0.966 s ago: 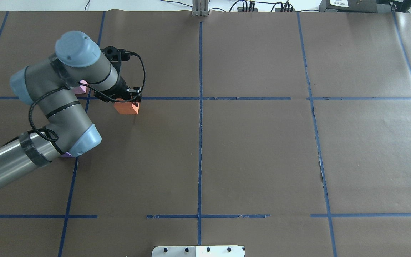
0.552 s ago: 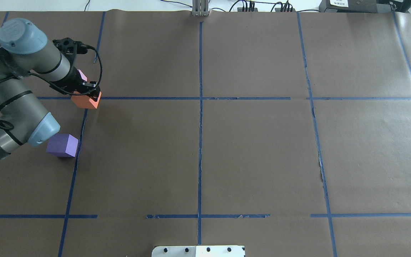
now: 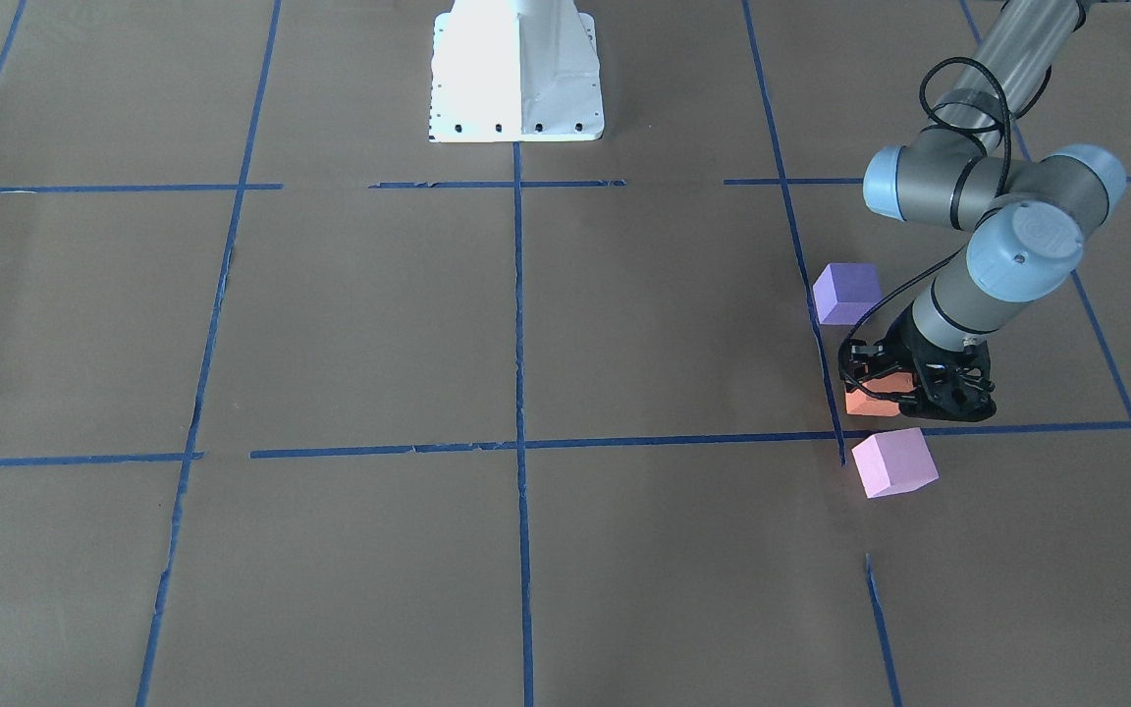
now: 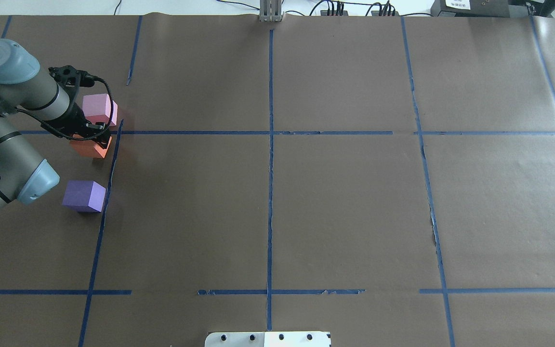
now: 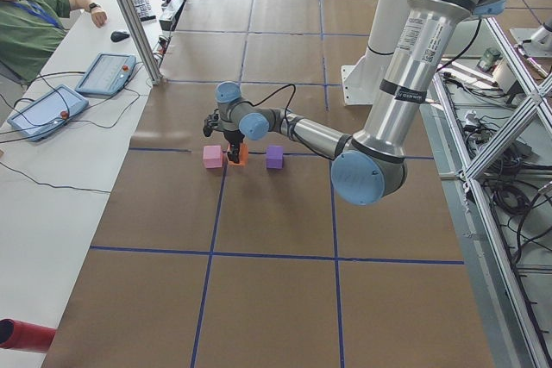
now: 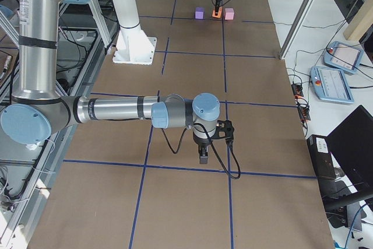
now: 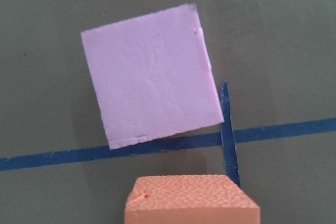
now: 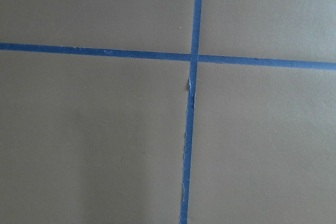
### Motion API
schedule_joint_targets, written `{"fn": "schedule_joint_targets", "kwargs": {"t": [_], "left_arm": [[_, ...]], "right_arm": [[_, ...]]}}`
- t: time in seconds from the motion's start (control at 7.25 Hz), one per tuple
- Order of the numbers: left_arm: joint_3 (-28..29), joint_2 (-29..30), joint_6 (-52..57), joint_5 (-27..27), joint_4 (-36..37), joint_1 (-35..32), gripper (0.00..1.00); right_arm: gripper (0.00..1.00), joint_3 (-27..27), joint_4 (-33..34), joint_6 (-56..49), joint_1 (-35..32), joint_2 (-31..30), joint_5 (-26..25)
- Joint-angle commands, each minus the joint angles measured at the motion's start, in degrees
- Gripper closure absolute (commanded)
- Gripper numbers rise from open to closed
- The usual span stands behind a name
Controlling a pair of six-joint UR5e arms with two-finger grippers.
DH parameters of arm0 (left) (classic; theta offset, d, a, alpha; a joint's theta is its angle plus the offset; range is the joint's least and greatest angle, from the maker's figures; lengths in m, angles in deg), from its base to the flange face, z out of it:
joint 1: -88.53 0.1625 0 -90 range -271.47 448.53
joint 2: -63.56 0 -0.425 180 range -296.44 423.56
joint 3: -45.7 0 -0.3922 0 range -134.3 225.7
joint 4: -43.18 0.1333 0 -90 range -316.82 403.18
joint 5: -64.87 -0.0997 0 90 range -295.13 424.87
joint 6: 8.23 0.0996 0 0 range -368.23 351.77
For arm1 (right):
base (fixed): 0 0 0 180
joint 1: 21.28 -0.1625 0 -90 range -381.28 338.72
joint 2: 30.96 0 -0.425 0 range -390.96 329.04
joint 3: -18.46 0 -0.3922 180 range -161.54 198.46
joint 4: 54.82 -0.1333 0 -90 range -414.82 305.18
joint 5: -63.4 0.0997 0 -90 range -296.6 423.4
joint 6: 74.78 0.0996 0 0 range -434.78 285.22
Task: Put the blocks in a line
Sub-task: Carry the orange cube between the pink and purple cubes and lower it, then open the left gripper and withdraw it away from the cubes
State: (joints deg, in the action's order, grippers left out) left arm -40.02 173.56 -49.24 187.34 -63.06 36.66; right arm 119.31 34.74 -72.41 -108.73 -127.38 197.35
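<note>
- Three in play at the robot's left end of the brown-papered table (image 4: pixel 345 207): orange block (image 4: pixel 89 149), pink block (image 4: pixel 98 109), purple block (image 4: pixel 84 195); strung roughly in a row just beside the long blue tape line (image 4: pixel 99 241).
- Left gripper (image 4: pixel 91 139) pointing straight down and clamped on the orange block; jaws closed against two opposite sides, black housing over the top of it.
- Orange block in the middle of the three; sits low, about level with its neighbours in the left-side view; cannot tell whether touching the paper or just off it.
- Pink block beyond the orange one, away from the robot, across the cross tape line (image 4: pixel 195 132); turned askew to the tape; in the left wrist view, near edge overlapping that line; close to the orange block but apart from it.
- Purple block on the robot's side of the orange one; free on the paper, nothing touching it; wider gap here than between orange and pink.
- Right gripper (image 6: pixel 203 157) well away from all three, at the other end of the table; aimed down at a tape crossing (image 8: pixel 193 57); seen only from the side, so cannot tell whether wide or narrow; nothing but paper and tape in its wrist view.
- White base plate (image 3: pixel 516 69) at the robot's edge of the table.
</note>
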Motion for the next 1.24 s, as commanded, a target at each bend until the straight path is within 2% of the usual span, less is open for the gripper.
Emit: {"fn": "schedule_joint_targets", "kwargs": {"t": [0.0,0.14,0.55,0.69,0.83,0.97,1.1], "left_arm": [[-0.5,-0.1,0.9,0.4,0.8,-0.6,0.0],[-0.8,-0.1,5.2,0.4,2.4,-3.8,0.0],[-5.9,-0.1,35.5,0.4,20.7,-19.5,0.0],[-5.3,-0.4,43.5,0.2,22.9,-23.8,0.0],[-5.2,-4.6,50.1,0.4,22.6,-28.2,0.0],[-5.1,-7.1,52.0,0.9,22.7,-32.0,0.0],[-3.1,-9.2,52.1,6.4,22.4,-34.3,0.0]], "right_arm": [[0.0,0.0,0.0,0.0,0.0,0.0,0.0],[0.0,0.0,0.0,0.0,0.0,0.0,0.0],[0.0,0.0,0.0,0.0,0.0,0.0,0.0],[0.0,0.0,0.0,0.0,0.0,0.0,0.0],[0.0,0.0,0.0,0.0,0.0,0.0,0.0],[0.0,0.0,0.0,0.0,0.0,0.0,0.0],[0.0,0.0,0.0,0.0,0.0,0.0,0.1]]}}
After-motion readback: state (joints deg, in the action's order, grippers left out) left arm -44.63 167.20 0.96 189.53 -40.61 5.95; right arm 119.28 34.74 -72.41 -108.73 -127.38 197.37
